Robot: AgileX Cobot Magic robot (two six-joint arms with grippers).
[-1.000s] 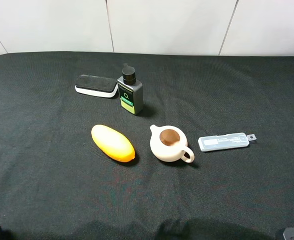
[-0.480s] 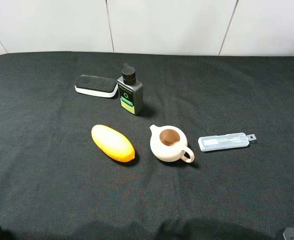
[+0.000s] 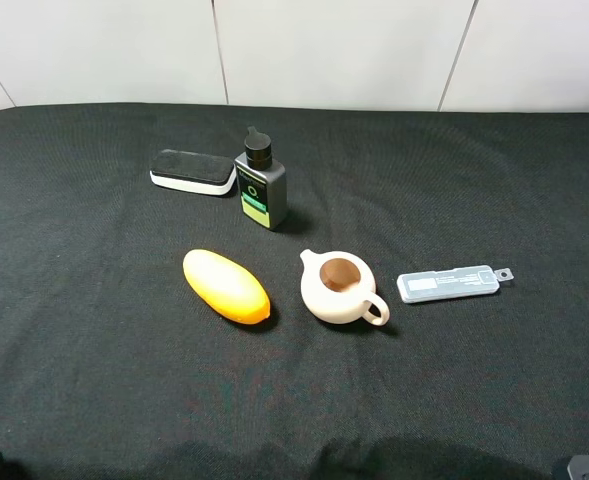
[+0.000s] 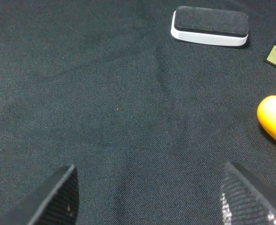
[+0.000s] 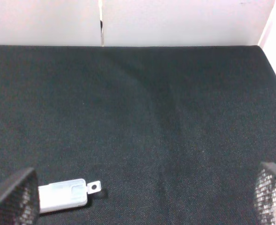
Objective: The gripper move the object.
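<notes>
The orange-yellow mango-like object (image 3: 226,285) lies on the black cloth left of the cream teapot (image 3: 339,287). Its end shows at the edge of the left wrist view (image 4: 274,119). My left gripper (image 4: 149,197) is open and empty, its two fingertips wide apart over bare cloth, well short of the object. My right gripper (image 5: 142,197) is open and empty, fingertips wide apart, far from the object. In the high view only slivers of the arms show at the bottom corners.
A black bottle (image 3: 261,185) with a green label and a black-and-white eraser (image 3: 192,172) (image 4: 210,26) stand behind the object. A clear plastic case (image 3: 448,283) (image 5: 65,195) lies right of the teapot. A white wall (image 5: 175,21) borders the cloth's far edge.
</notes>
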